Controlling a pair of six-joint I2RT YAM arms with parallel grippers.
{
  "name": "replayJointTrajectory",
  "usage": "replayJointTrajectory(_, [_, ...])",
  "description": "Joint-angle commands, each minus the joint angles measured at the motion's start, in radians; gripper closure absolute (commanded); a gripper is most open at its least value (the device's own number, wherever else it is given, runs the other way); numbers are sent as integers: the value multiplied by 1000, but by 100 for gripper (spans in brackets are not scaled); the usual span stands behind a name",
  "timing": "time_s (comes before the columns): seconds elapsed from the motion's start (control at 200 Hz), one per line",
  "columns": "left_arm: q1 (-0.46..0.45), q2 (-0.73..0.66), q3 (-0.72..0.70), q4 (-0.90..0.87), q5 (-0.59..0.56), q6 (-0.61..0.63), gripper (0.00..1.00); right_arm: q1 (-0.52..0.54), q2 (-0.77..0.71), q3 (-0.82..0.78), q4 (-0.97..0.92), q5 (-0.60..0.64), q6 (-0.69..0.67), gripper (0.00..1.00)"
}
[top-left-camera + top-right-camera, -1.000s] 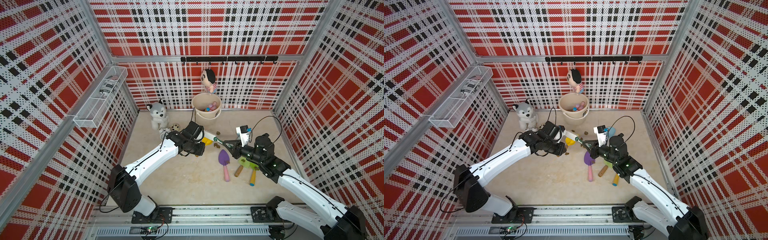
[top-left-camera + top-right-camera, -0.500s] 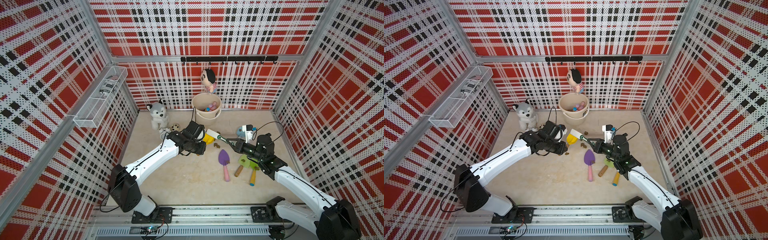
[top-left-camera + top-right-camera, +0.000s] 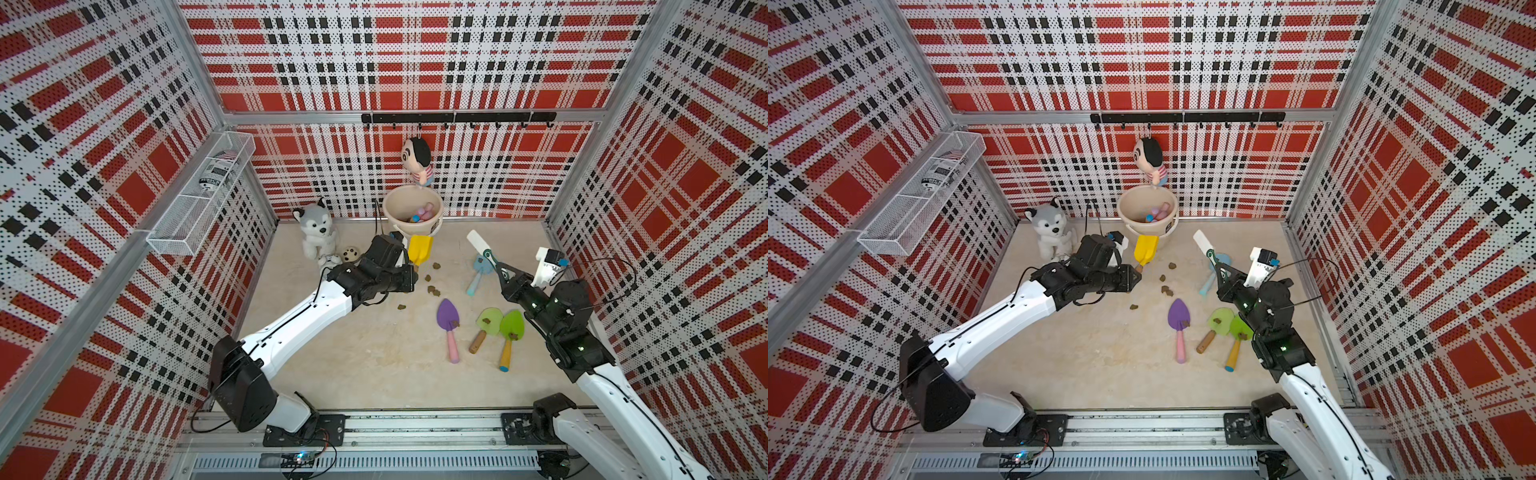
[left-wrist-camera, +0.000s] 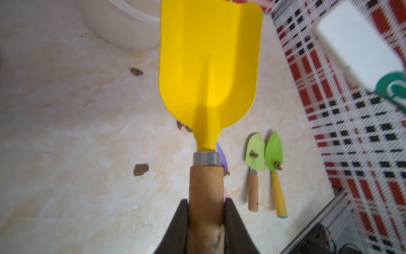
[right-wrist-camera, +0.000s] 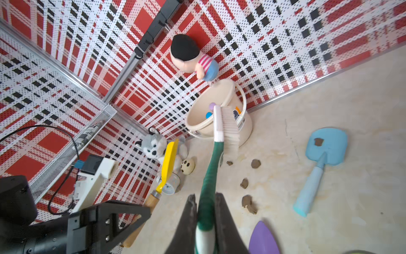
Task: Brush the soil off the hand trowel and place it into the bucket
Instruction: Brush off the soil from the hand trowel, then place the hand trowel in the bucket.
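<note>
My left gripper (image 3: pixel 409 272) (image 4: pixel 206 201) is shut on the wooden handle of the yellow hand trowel (image 3: pixel 420 249) (image 3: pixel 1145 248) (image 4: pixel 208 66). The trowel's blade is bare and points at the wall of the cream bucket (image 3: pixel 390 216) (image 3: pixel 1125 216) (image 5: pixel 219 94). My right gripper (image 3: pixel 505 278) (image 5: pixel 204 198) is shut on the green handle of a white-bristled brush (image 3: pixel 478 243) (image 3: pixel 1202 243) (image 5: pixel 228 127), held off to the right of the trowel. Brown soil (image 3: pixel 432 289) (image 3: pixel 1167 289) (image 5: pixel 247 201) lies in lumps on the floor between the two grippers.
A purple trowel (image 3: pixel 448 316), two green trowels (image 3: pixel 490 320) and a blue trowel (image 3: pixel 480 270) lie on the floor with soil lumps on them. A husky plush (image 3: pixel 316 226) sits by the left wall. A doll (image 3: pixel 417 160) hangs above the bucket, and a wire basket (image 3: pixel 203 199) is on the left wall.
The right gripper has carried the brush away from the yellow blade, to the right and back. The left gripper has swung the yellow blade closer to the bucket.
</note>
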Motion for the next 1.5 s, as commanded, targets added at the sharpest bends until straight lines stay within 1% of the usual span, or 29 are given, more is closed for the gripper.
replayJointTrajectory(0.0, [15, 28, 82, 176, -23, -215, 100, -6, -15, -15, -71, 73, -29, 100])
replayJointTrajectory(0.13, [58, 116, 182, 287, 53, -438, 100, -7, -23, -13, -84, 73, -27, 100])
replayJointTrajectory(0.24, [84, 196, 260, 383, 74, -643, 100, -8, -25, -10, -85, 71, -22, 100])
replayJointTrajectory(0.351, [111, 295, 372, 408, 94, -808, 100, -8, -32, -6, -96, 71, -19, 100])
replayJointTrajectory(0.401, [123, 337, 417, 393, 111, -895, 100, -8, -39, -1, -104, 73, -19, 100])
replayJointTrajectory(0.491, [139, 393, 440, 437, 156, -1023, 100, -7, -59, 4, -125, 82, -23, 100])
replayJointTrajectory(0.556, [145, 423, 449, 465, 141, -1089, 100, -8, -73, 5, -139, 92, -27, 100])
replayJointTrajectory(0.656, [159, 479, 495, 493, 133, -1142, 100, -8, -87, 11, -162, 97, -29, 100])
replayJointTrajectory(0.787, [191, 571, 602, 452, 166, -1177, 100, -8, -105, 13, -185, 105, -30, 100])
replayJointTrajectory(0.912, [214, 631, 642, 441, 211, -1242, 100, -8, -124, 5, -193, 116, -27, 100])
replayJointTrajectory(1.062, [231, 691, 691, 423, 260, -1286, 100, -8, -127, 7, -203, 123, -30, 100])
replayJointTrajectory(1.122, [235, 711, 700, 452, 276, -1304, 100, -8, -125, 7, -203, 123, -29, 100])
replayJointTrajectory(1.268, [245, 773, 747, 460, 328, -1351, 100, -7, -123, 11, -203, 122, -32, 100])
replayJointTrajectory(1.338, [258, 795, 769, 482, 322, -1351, 100, -8, -126, 14, -205, 123, -32, 100])
replayJointTrajectory(1.493, [290, 826, 819, 479, 268, -1319, 100, -8, -134, 14, -218, 126, -32, 100])
